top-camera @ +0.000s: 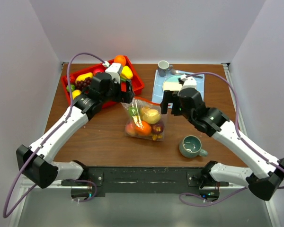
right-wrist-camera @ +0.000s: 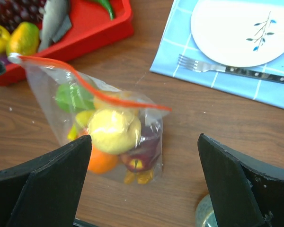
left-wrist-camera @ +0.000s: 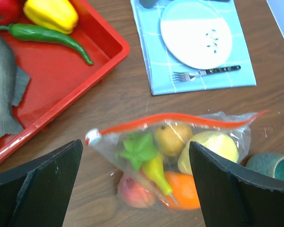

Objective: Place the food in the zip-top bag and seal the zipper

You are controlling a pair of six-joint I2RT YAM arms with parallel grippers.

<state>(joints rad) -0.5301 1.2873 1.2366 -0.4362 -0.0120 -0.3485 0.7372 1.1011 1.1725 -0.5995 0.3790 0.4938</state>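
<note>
In the middle of the top view, the zip-top bag (top-camera: pixel 144 120) lies on the desk (top-camera: pixel 99 137) with toy fruit (left-wrist-camera: pixel 173 138) inside. Its zipper (left-wrist-camera: pixel 180 119) looks closed. The left pincer (left-wrist-camera: pixel 135 151) and right pincer (right-wrist-camera: pixel 144 142) flank it, both wide open and empty, so sealing seems finished.

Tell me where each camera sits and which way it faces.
Top: above and behind the bases, looking down on the table; left arm and right arm show.
Left wrist: above the bag, looking down and forward; its own fingers frame the bottom.
Right wrist: also above the bag, looking down; its own fingers show.
Both wrist views share bag, tray, plate and fork.
</note>
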